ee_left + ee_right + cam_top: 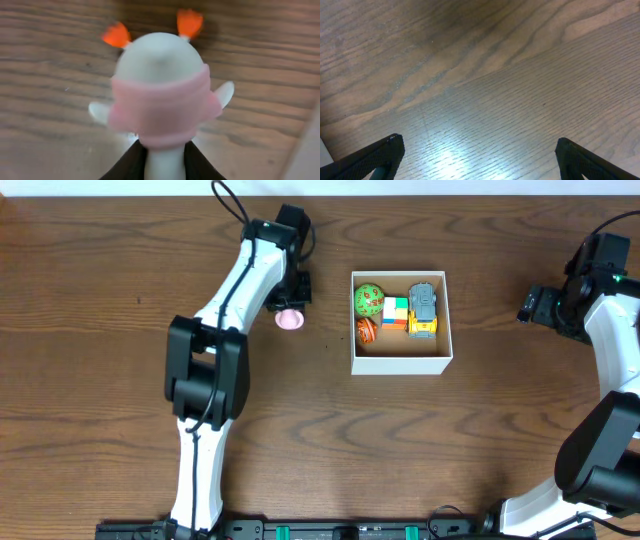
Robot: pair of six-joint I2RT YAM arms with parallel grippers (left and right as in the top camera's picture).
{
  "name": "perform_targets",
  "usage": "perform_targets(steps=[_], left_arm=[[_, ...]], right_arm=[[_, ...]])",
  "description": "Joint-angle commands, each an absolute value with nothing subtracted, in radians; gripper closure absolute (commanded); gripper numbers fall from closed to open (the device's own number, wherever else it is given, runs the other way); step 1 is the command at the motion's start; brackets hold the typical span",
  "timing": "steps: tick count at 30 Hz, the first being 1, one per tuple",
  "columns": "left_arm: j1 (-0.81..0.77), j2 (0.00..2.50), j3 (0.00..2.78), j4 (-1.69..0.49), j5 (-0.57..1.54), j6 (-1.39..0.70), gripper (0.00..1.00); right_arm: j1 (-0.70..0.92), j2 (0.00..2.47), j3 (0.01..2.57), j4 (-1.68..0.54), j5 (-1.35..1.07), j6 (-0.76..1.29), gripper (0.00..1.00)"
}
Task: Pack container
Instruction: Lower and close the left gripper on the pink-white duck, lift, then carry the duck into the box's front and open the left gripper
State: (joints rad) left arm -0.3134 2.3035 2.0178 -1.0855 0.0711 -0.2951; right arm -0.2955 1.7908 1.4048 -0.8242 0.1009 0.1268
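The container point(400, 364) is a square white-walled box right of the table's middle. It holds a green ball point(369, 298), an orange ball point(365, 331), a coloured block point(396, 313) and a grey and yellow toy truck point(425, 311). My left gripper point(290, 308) is left of the box, shut on a small white and pink toy point(290, 320) with orange feet. In the left wrist view the toy point(160, 95) fills the frame, its white neck between the black fingers point(164, 165). My right gripper point(477, 150) is open and empty over bare wood at the far right point(540, 305).
The brown wooden table point(400, 440) lies under both arms. The white edge of the container shows at the right border of the left wrist view point(307, 150). The arm bases stand along the front edge.
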Motion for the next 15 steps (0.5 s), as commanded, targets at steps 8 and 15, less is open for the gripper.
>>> perform_targets(steps=[8, 15], left_arm=[[-0.381, 2.083, 2.012, -1.091, 0.105, -0.18, 0.76], [-0.543, 2.036, 2.012, -1.086, 0.105, -0.103, 0.77]], right_arm=[[-0.3, 1.795, 1.402, -0.823, 0.101, 0.145, 0.01], [-0.3, 1.795, 1.402, -0.823, 0.101, 0.145, 0.01]])
